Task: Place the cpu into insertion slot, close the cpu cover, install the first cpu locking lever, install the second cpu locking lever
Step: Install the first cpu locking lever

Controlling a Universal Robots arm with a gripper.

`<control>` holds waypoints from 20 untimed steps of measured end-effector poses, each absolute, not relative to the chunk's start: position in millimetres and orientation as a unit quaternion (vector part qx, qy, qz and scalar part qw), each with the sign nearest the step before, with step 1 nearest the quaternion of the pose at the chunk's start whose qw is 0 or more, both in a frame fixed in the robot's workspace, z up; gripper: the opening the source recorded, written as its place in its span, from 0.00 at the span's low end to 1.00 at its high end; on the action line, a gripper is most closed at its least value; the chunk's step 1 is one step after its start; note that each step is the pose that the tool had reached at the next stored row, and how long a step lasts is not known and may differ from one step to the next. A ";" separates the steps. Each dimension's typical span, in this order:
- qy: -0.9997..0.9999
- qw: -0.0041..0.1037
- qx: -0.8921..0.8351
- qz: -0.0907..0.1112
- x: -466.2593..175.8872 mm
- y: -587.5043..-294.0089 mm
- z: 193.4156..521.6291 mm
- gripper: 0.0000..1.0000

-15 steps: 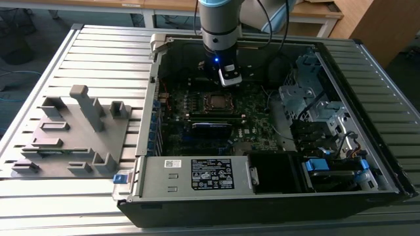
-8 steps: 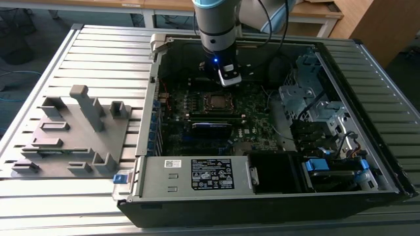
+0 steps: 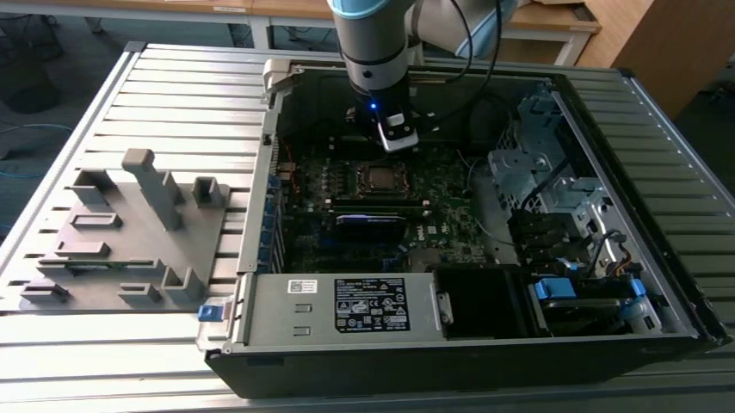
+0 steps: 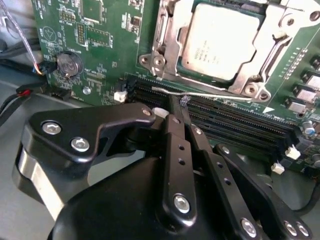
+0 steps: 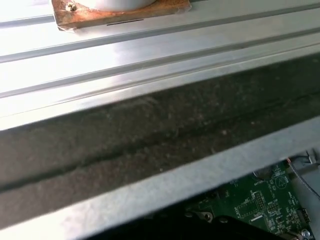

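Exterior view: the gripper (image 3: 395, 144) hangs inside the computer case (image 3: 643, 284), the cpu (image 3: 378, 177) just past its fingertips.
Second wrist view: the fingers (image 4: 176, 135) are pressed together (no gap), tips at a thin locking lever (image 4: 220, 95). Beyond them the cpu lies framed by the cpu cover (image 4: 166, 37).
First wrist view: a corner of the motherboard (image 5: 260, 200).

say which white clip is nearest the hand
The white clip at the coin battery end of the memory slots, in the second wrist view, close to the hand; the other white clips sit at the far end.

Bright even light, table (image 5: 150, 65) glare, case (image 3: 316, 103) shadowed
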State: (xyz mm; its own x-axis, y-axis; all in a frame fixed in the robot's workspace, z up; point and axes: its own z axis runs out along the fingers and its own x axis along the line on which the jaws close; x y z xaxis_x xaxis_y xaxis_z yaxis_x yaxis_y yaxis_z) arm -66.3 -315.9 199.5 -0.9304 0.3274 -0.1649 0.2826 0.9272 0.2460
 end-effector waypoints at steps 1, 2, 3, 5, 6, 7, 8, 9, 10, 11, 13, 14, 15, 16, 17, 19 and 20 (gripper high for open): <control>0.976 0.103 0.156 0.110 -66.4 -316.1 199.4 0.10; 0.976 0.104 0.156 0.110 -66.4 -316.4 199.4 0.10; 0.976 0.104 0.156 0.110 -66.5 -316.5 199.3 0.10; 0.976 0.105 0.156 0.110 -66.5 -316.5 199.3 0.10; 0.976 0.105 0.156 0.110 -66.5 -316.5 199.4 0.10; 0.976 0.105 0.156 0.110 -66.5 -316.5 199.4 0.10; 0.976 0.105 0.156 0.110 -66.5 -316.5 199.4 0.10; 0.976 0.105 0.156 0.110 -66.6 -316.6 199.8 0.10; 0.976 0.105 0.156 0.110 -66.6 -316.6 201.0 0.10; 0.976 0.105 0.156 0.110 -66.6 -316.6 202.6 0.10; 0.976 0.105 0.156 0.110 -66.6 -316.5 205.1 0.10; 0.976 0.105 0.156 0.110 -66.6 -316.5 205.9 0.10; 0.976 0.105 0.156 0.110 -66.6 -316.5 206.8 0.10; 0.976 0.105 0.156 0.110 -66.6 -316.5 208.2 0.10; 0.976 0.105 0.156 0.110 -66.6 -316.5 209.8 0.10; 0.976 0.105 0.156 0.111 -66.6 -316.5 213.7 0.10; 0.976 0.105 0.156 0.111 -66.6 -316.5 215.9 0.10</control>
